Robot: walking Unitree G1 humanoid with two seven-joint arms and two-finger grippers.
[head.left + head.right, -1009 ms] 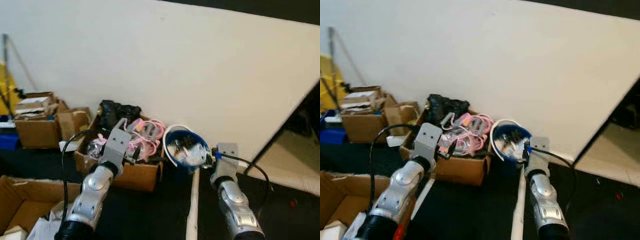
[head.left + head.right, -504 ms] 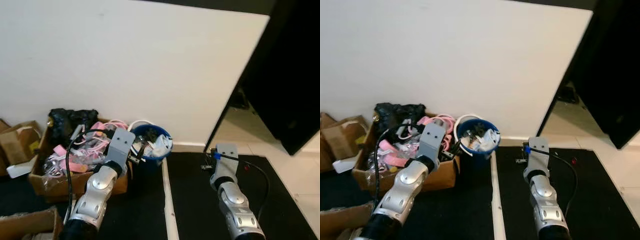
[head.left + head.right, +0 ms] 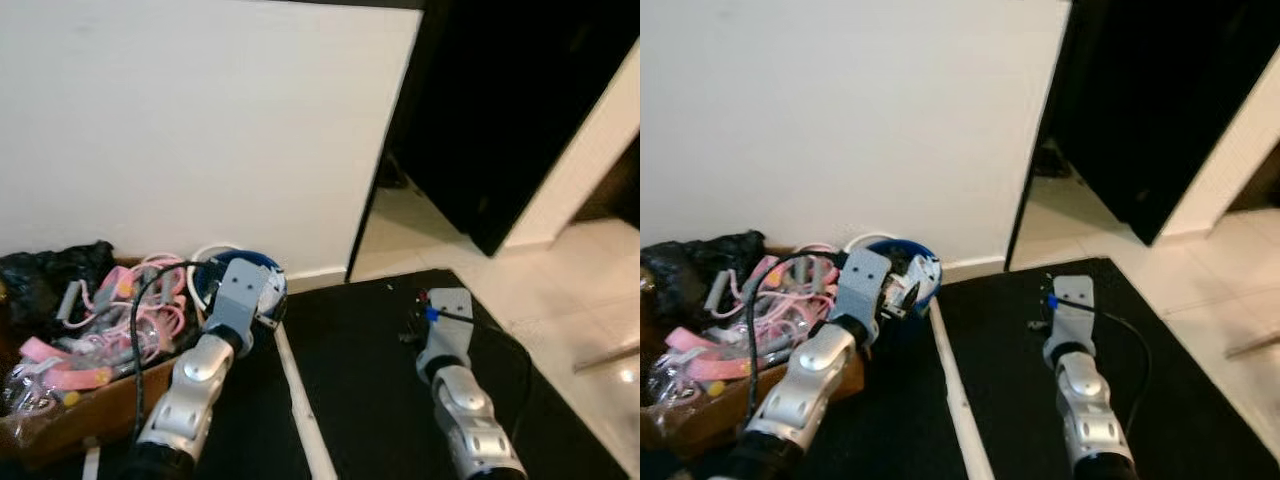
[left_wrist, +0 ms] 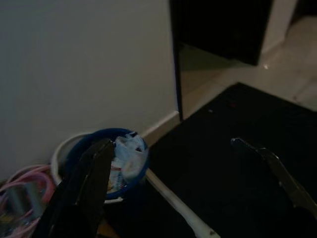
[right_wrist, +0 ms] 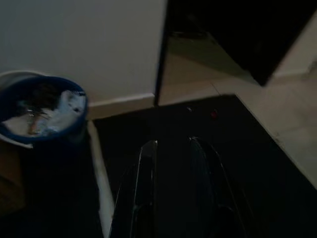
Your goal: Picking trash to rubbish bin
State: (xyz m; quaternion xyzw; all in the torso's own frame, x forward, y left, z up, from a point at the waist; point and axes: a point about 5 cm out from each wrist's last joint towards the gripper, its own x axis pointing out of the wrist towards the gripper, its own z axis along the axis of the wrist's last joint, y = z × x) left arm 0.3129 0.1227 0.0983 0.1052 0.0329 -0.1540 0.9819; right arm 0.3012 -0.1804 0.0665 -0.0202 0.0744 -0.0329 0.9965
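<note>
standing at: the blue rubbish bin point(image 3: 908, 272), which sits against the white wall point(image 3: 200, 130) and serves as landmark for everything below.
bin: already heaped with crumpled white and pale trash point(image 4: 130, 152), a white hoop of some kind tucked just behind it; it touches the corner of a cardboard box point(image 3: 90, 405) full of pink cords point(image 3: 150, 310) on the side away from the doorway.
left gripper point(image 4: 183, 183): raised close in front of the bin, fingers point(image 4: 84, 191) spread wide apart and holding nothing.
right gripper point(image 5: 173, 168): well apart from the bin, over the black mat point(image 3: 380, 360) on the doorway side; its two fingers point(image 5: 146, 171) stand close together with only a narrow gap, nothing between them.
trash to pick: two tiny specks, one reddish point(image 5: 213, 114), lie on the mat beyond the bin toward the dark doorway point(image 3: 500, 110); too small to say what they are.
white strip point(image 3: 952, 385): runs along the mat edge from the bin toward the robot.
risk, tipping: the bin is light-looking and overfull, so i judge a careless left arm could knock it or spill the heap.
risk, snagging: the box's cords lie beside the bin and the spread left fingers could hook one.
risk, missing: the specks are small and dim, so a grasp may close on bare mat.
</note>
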